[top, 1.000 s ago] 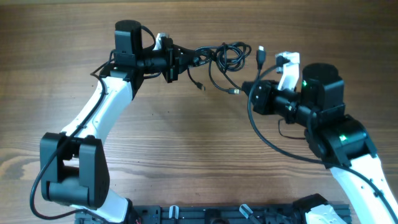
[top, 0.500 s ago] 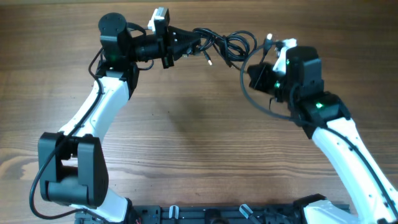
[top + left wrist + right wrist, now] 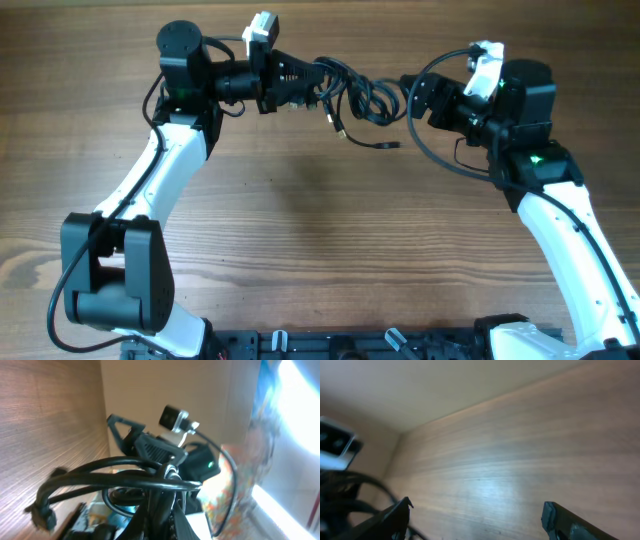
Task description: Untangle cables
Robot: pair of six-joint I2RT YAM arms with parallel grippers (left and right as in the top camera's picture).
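**Right gripper lets go; the tangle stays with the left**

A brown wood-grain counter fills the overhead view, and the wrist views show a pale wall beyond its far edge. The tangle of thin black cables is near that far edge, a little right of the counter's middle. The left gripper is clenched on the tangle's left end. In the left wrist view the cords bunch together at its fingers and loop outward. Two loose ends with small plugs trail from the bunch toward the near edge. The bunch hangs well above the counter.

The right gripper sits just beside the tangle's right side with its jaws spread wide and nothing between them. In the right wrist view its fingers stand well apart with only bare wood between, and the cords show at the left edge, outside the jaws.

Half a second ago the right gripper was shut at the tangle's right side; it has since released and shifted toward the far edge. The cord end that stood up beside it is gone from there, and a plug now lies nearer the near edge. The left gripper has risen.
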